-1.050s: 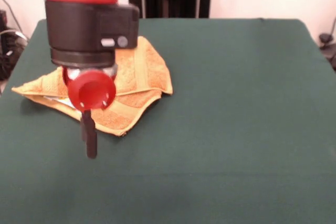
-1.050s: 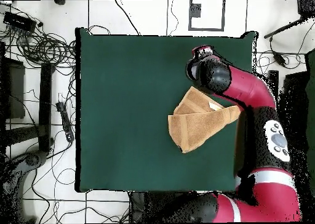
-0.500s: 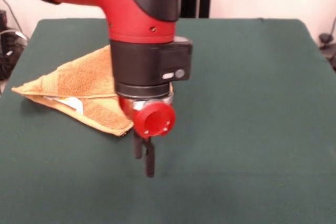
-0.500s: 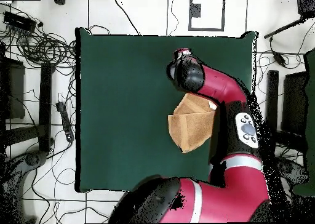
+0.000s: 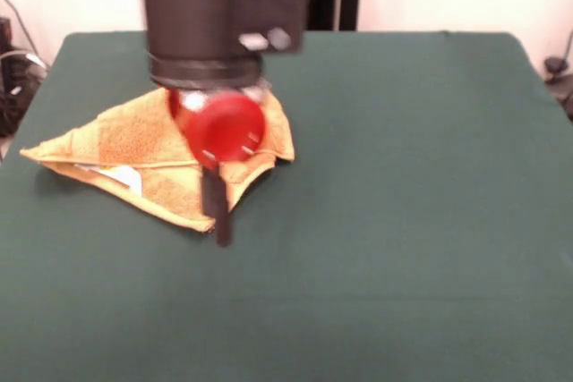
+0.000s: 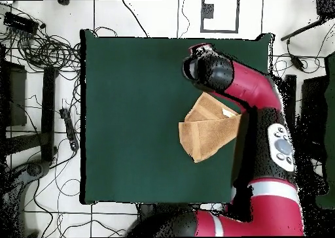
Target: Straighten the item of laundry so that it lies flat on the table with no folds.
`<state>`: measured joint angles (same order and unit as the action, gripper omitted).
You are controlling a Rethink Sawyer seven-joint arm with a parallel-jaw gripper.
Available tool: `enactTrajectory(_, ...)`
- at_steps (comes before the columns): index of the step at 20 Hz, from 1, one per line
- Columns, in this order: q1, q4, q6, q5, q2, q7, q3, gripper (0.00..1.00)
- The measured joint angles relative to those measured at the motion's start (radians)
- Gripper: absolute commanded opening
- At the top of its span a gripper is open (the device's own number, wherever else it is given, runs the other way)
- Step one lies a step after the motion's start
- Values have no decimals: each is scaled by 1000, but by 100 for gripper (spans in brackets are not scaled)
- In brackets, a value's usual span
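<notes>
Since half a second ago the arm has swung back over the towel (image 5: pixel 134 154), its claw (image 5: pixel 218 212) still hanging over bare felt, in front of the cloth's near edge. From the front, a white tag shows on the folded, roughly triangular towel; overhead, the arm hides the claw entirely. Green worktop (image 5: pixel 403 221) fills the scene, with cables (image 6: pixel 39 52) on a pale floor around it. Whether the blurred claw is parted or closed cannot be told.

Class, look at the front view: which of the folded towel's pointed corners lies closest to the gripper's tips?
The towel's near corner, pointing toward the camera, right beside the gripper in this view. The long thin corner and the blunter one lie farther off.
</notes>
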<state>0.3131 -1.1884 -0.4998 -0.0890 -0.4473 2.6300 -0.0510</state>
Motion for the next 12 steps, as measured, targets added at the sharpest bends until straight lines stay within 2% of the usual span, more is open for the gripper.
enactTrajectory(6,78,-4,-4,-2,-57,0,1,100)
enactTrajectory(12,79,-19,16,-33,-60,0,32,100)
